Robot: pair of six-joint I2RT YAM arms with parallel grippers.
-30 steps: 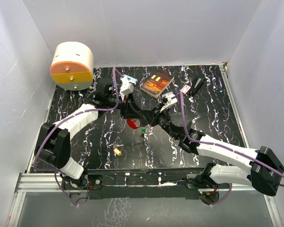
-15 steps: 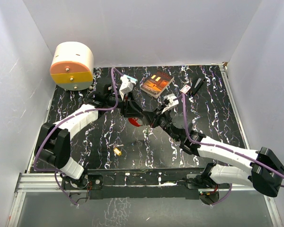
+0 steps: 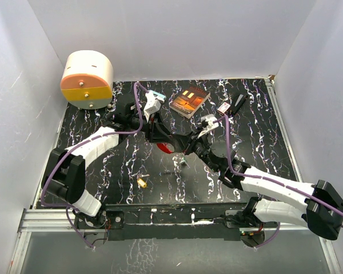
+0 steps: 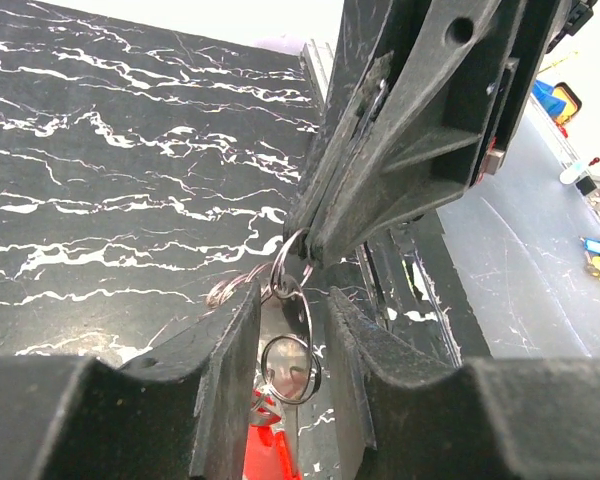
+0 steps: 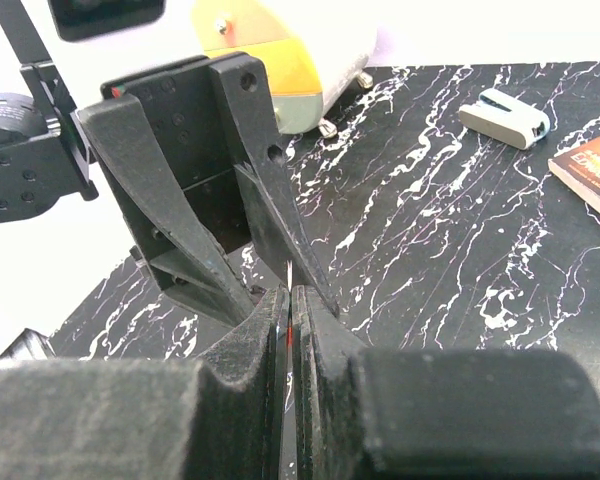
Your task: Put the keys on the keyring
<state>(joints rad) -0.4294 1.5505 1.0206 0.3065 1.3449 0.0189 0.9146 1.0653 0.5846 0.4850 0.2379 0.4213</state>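
Black marbled tabletop (image 3: 257,125); R tool (image 5: 290,305) clenched on wire keyring (image 4: 291,340), L tool (image 4: 292,300) state unclear.

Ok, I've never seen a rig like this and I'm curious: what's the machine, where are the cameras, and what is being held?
These are two robot arms, each ending in a two-finger gripper. One picture looks down from above; the other two come from cameras on the wrists. On the black marbled table are a book, a round cream-and-orange container and a loose yellow-headed key. Mid-table the right gripper pinches a metal keyring. The left gripper straddles a red-headed key next to that ring; whether it clamps the key, I cannot tell.
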